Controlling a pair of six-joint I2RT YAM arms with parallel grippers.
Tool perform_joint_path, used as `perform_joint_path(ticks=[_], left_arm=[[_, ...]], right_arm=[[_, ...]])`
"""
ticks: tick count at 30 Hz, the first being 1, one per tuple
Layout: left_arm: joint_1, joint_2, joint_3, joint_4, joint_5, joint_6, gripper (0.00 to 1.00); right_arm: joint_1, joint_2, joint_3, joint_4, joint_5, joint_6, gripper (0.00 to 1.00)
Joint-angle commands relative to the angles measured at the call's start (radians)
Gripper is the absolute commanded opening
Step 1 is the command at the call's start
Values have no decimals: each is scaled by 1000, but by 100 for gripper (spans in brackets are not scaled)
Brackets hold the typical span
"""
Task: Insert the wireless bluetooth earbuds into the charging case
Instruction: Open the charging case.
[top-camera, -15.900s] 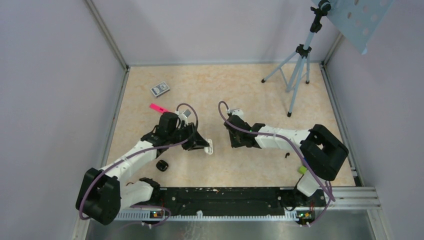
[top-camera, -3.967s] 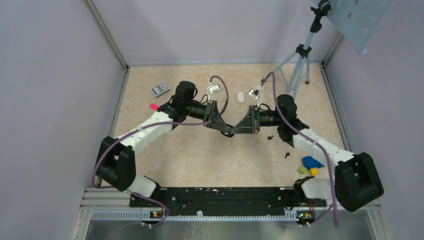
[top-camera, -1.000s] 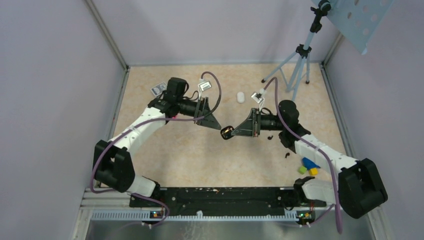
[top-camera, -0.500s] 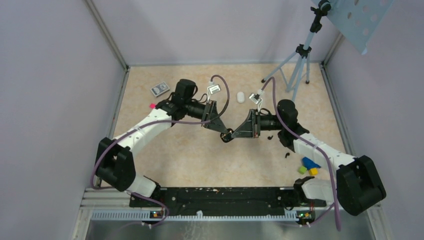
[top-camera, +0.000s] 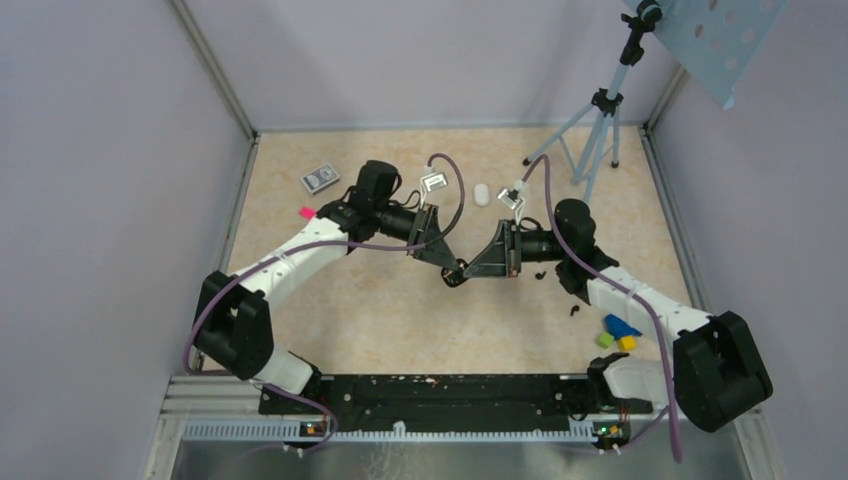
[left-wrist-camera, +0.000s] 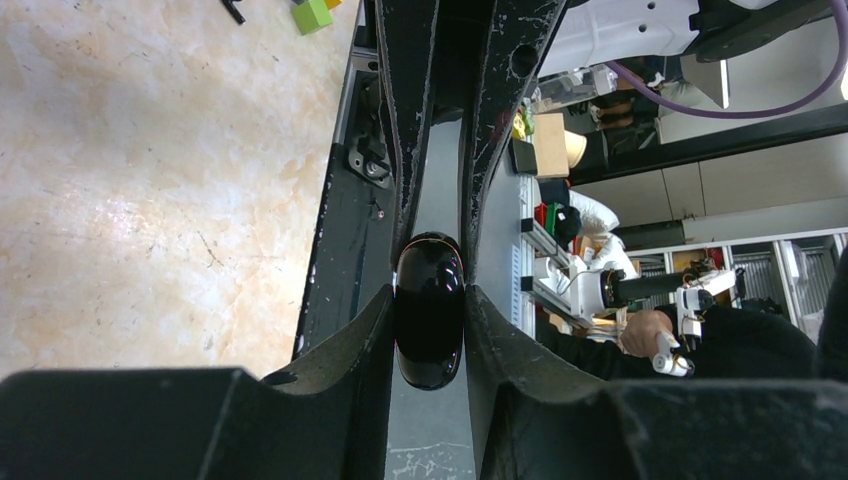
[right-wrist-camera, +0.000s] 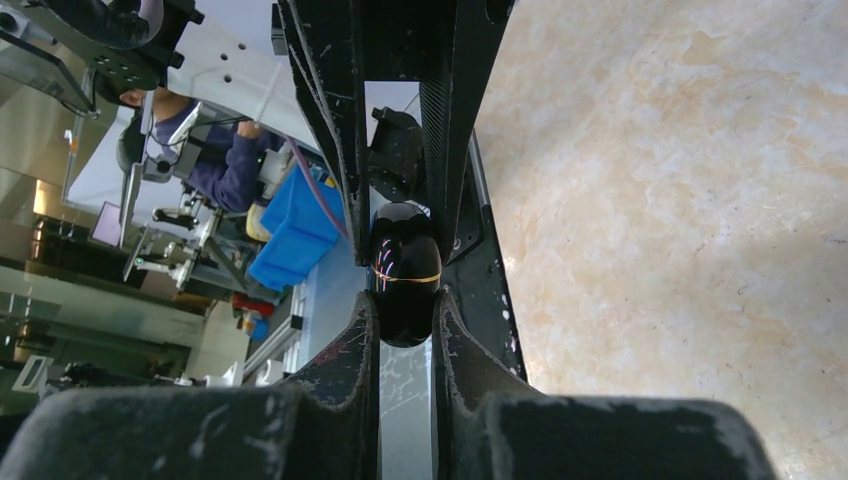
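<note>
Pincers of both arms meet in the air over the middle of the beige marbled worktop (top-camera: 380, 320). The left pincer (left-wrist-camera: 430, 298) and the right pincer (right-wrist-camera: 405, 302) are each pressed closed on the same glossy black oval charging case (right-wrist-camera: 403, 262), from opposite ends. Its gold seam looks shut, so I judge nothing is inserted yet: opening the case and placing the buds are left. I count one black case, two tiny dark pieces (top-camera: 540, 274) on the worktop at the right side, perhaps the black earbuds but too small to tell, one small white oval object (top-camera: 481, 194), and three coloured blocks (top-camera: 618, 333).
</note>
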Motion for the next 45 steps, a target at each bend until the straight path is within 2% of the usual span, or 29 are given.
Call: perform_joint_path(ticks=[1, 9, 11, 18, 23, 27, 30, 37, 41, 44, 45], left_arm=[[-31, 6, 0, 17, 83, 15, 33], [-42, 7, 7, 15, 102, 17, 4], [-41, 8, 7, 43, 104, -13, 1], [-40, 1, -95, 401, 185, -335, 0], [-40, -20, -136, 573, 188, -449, 0], [-37, -20, -131, 591, 151, -460, 0], [-34, -21, -111, 510, 122, -397, 0], [-33, -22, -101, 500, 139, -401, 0], [-27, -16, -69, 375, 72, -309, 0], [-21, 1, -61, 376, 29, -312, 0], [-20, 8, -57, 373, 4, -314, 0]], right_arm=[[-4, -13, 36, -10, 59, -55, 0], [-4, -21, 38, -64, 79, -96, 0], [-4, -21, 42, -100, 78, -118, 0], [-4, -55, 61, -293, 96, -312, 0], [-4, -60, 73, -369, 127, -378, 0], [-6, -54, 74, -363, 128, -369, 0], [-6, -65, 63, -348, 130, -351, 0], [-10, -91, 48, -350, 172, -367, 0], [-18, -55, 92, -410, 231, -353, 0], [-20, -37, 100, -394, 276, -338, 0], [-22, -31, 106, -399, 295, -337, 7]])
